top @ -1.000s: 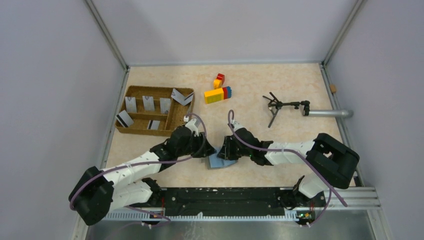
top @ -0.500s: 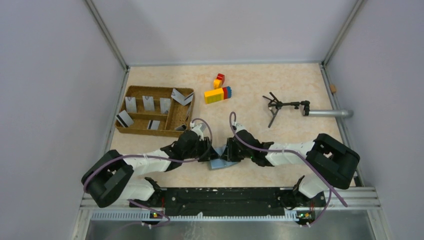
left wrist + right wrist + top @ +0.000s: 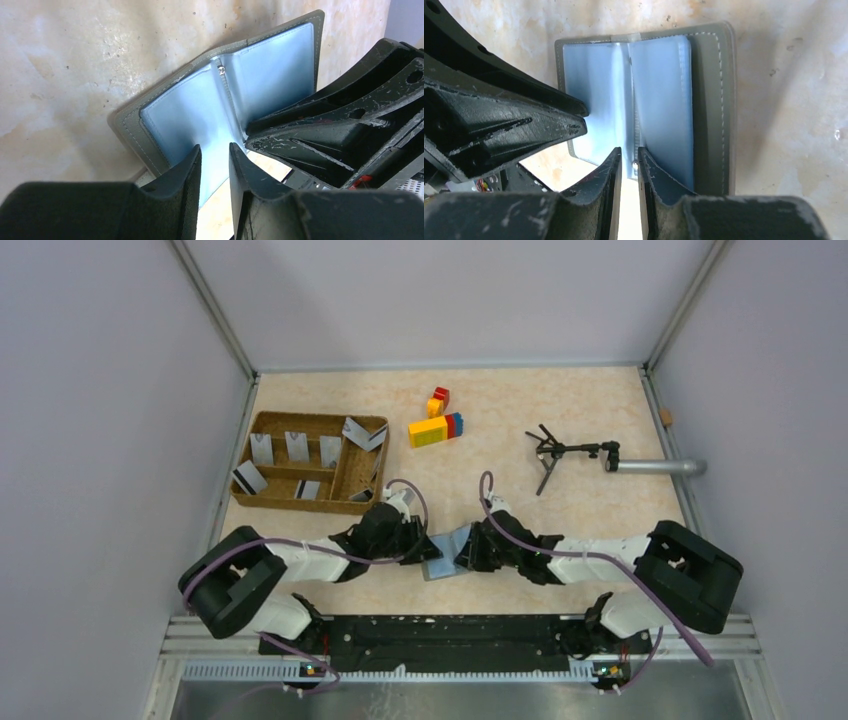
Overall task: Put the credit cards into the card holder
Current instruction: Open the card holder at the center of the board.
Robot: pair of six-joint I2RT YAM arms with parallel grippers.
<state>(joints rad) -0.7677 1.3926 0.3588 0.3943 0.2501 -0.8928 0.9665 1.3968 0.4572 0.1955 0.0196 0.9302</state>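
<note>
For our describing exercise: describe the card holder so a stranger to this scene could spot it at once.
From the brown wicker tray on the left, move toward the near edge, midway across. Between the left gripper and right gripper lies the card holder. It alone is a flat, open grey fold-over with pale blue panels, larger than the tray's silver cards.

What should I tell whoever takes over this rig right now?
Left gripper: jaws narrow, straddling the edge of an inner panel of the wallet; firm grip unclear.
Right gripper: jaws narrow at the wallet's centre fold; grip unclear too.
Wallet: lying open between the grippers, no card seen in it.
Cards: all visible ones sit in the tray, back left.
Done: wallet opened.
Left: fetch each card and slot it in.
</note>
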